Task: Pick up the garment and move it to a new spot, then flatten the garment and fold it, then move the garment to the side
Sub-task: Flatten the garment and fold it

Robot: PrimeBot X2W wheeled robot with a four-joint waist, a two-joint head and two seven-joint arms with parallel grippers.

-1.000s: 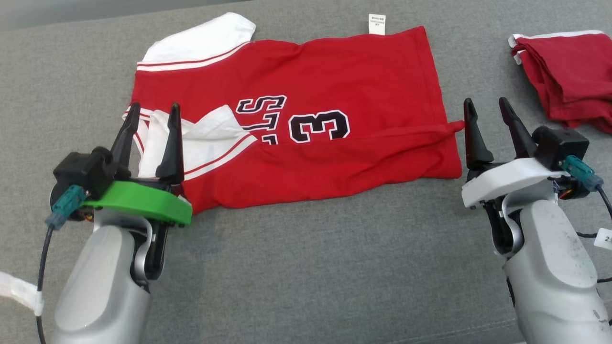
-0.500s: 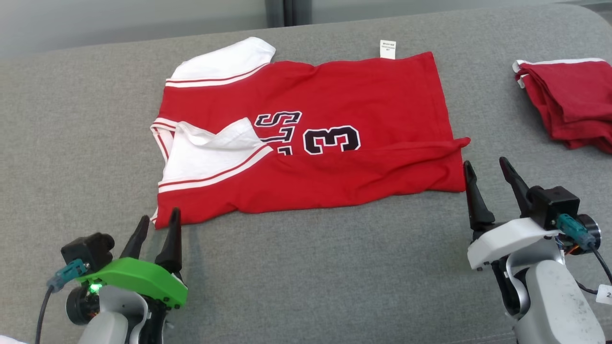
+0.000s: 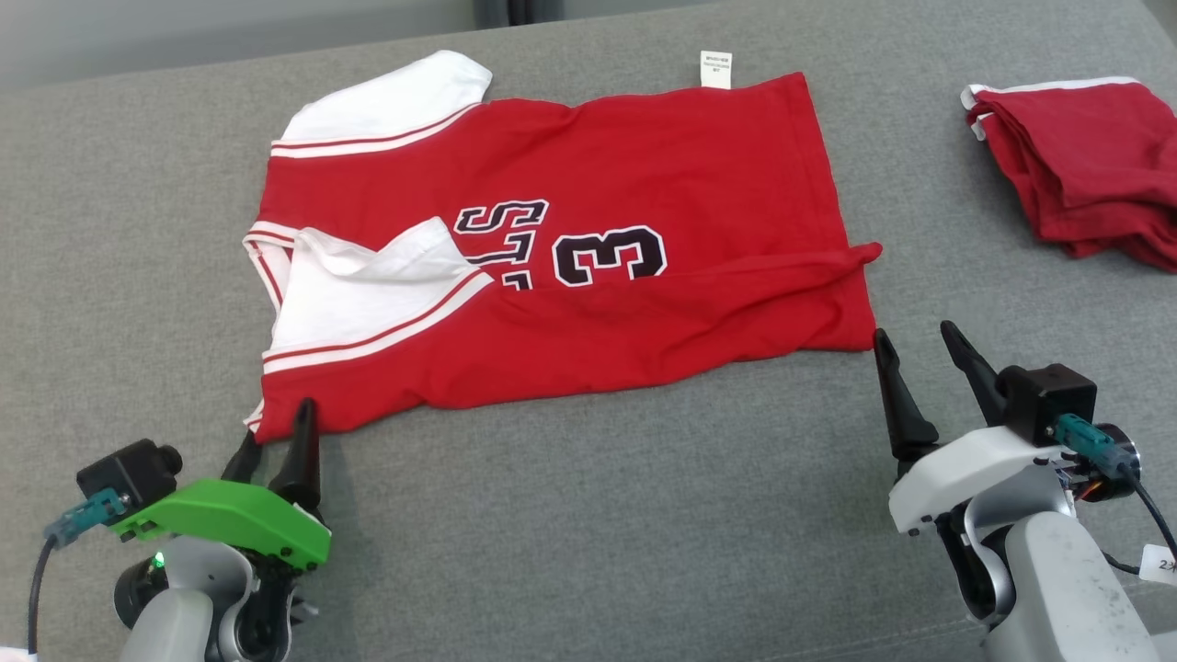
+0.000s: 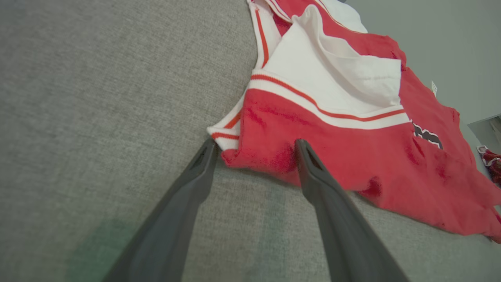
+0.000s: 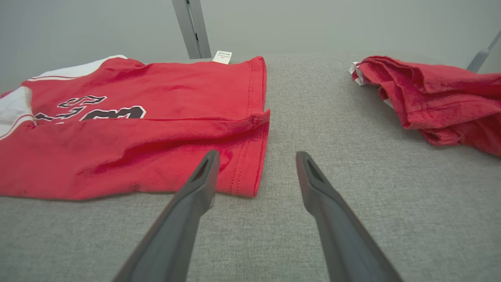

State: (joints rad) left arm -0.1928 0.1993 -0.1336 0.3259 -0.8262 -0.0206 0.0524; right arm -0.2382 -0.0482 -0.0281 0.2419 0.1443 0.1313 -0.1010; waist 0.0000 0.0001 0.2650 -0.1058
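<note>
Pulling back from over the jersey (image 3: 644, 165), left gripper (image 3: 276, 428) and right gripper (image 3: 915, 333) now sit at its near corners, fingers spread and empty (jersey unmoved, middle of the surface (image 3: 588, 515)). Probably lining up the next fold. Lettering partly hidden under the folded sleeve (image 3: 368, 285); tag (image 3: 715, 69) text unreadable.

The jersey (image 3: 570, 276) lies spread on the cushion (image 3: 598, 515), one near corner between the jaw tips of the left gripper (image 3: 276, 423), the other just ahead-left of the jaws of the right gripper (image 3: 914, 331). A folded garment (image 3: 1076, 175) lies farther ahead-right of those, well apart.
</note>
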